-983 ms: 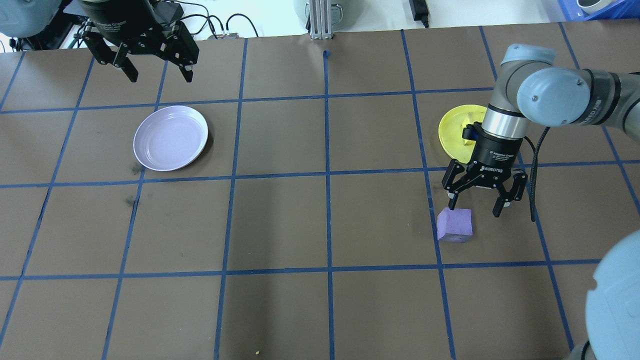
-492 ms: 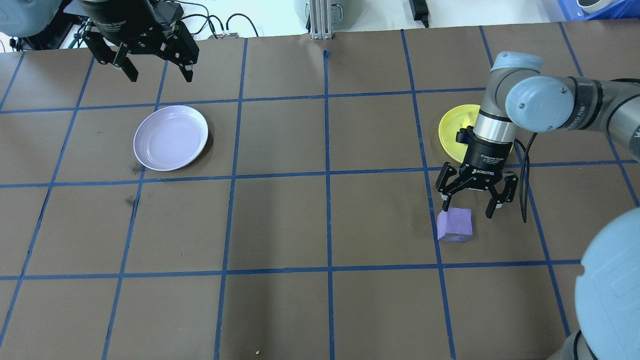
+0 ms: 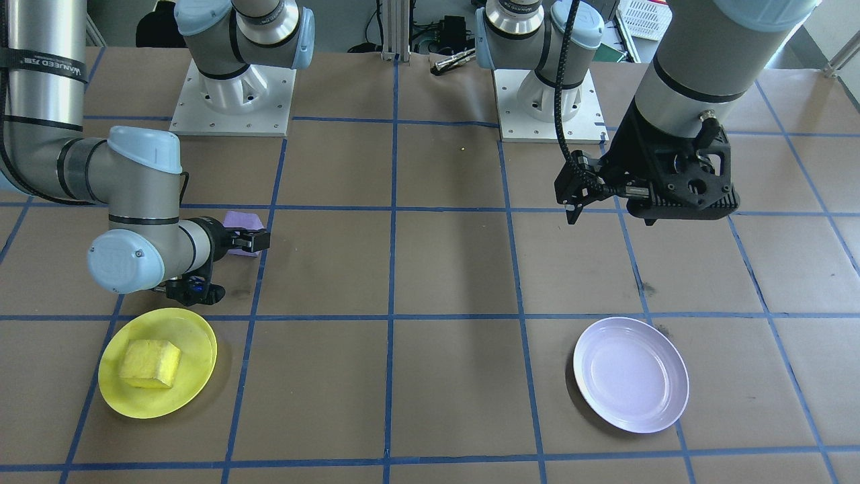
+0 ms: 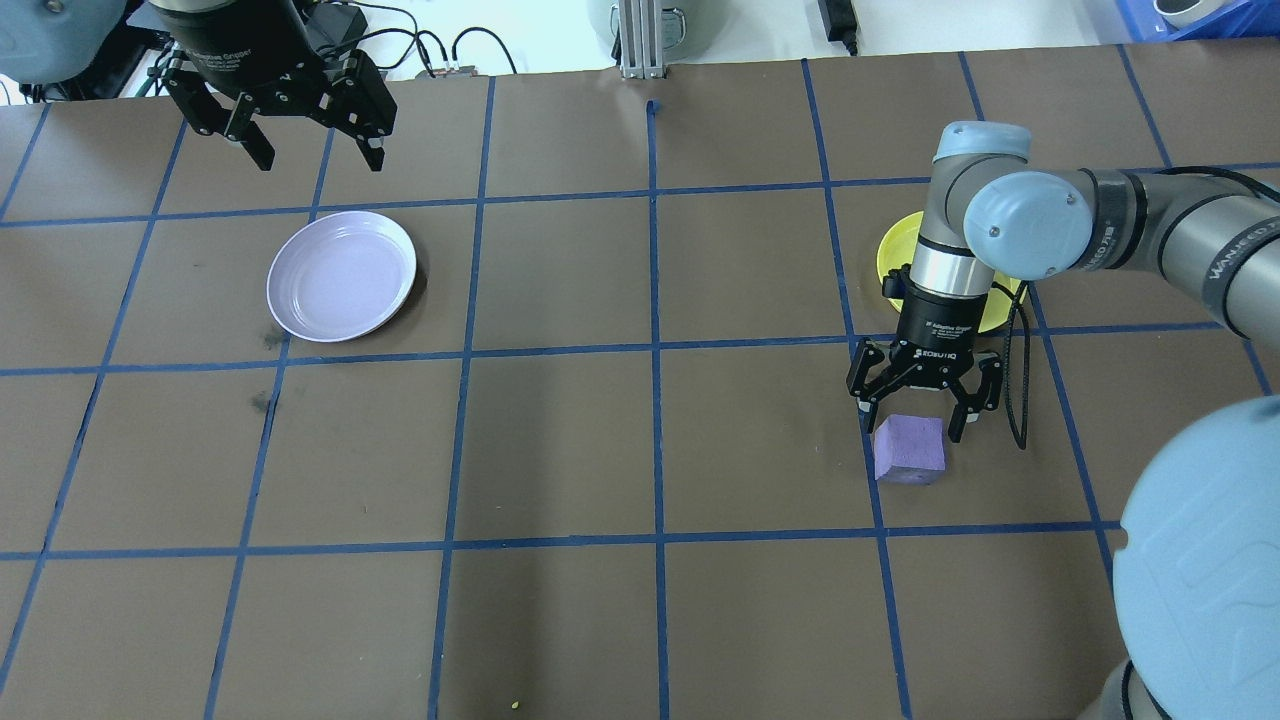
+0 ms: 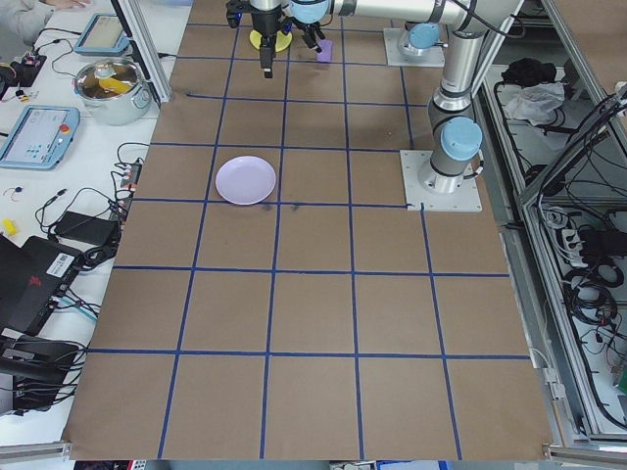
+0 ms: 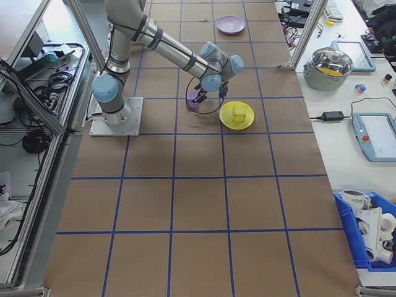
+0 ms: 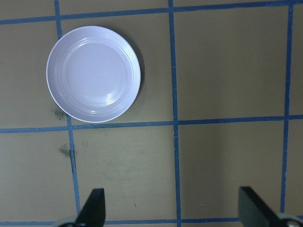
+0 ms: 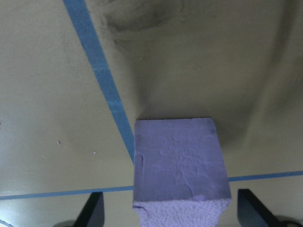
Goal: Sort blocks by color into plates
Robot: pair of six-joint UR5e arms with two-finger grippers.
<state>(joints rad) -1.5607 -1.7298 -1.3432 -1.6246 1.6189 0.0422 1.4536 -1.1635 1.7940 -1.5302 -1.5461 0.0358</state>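
Note:
The light purple block lies on the brown table at the right, on a blue tape line. My right gripper is open, low over it. In the right wrist view the purple block shows between the two fingers, with gaps on both sides. Behind that arm the yellow plate holds the yellow block; from overhead the yellow plate is mostly covered by the arm. The empty lavender plate sits at the left. My left gripper hangs open beyond it, holding nothing.
Both arm bases are bolted down at the robot's side of the table. Cables and a metal post line the far edge. A lidded pot stands on the side bench.
My right gripper has moved left and come down, so its open fingers now straddle the purple block. The left arm, both plates and both blocks have not moved.

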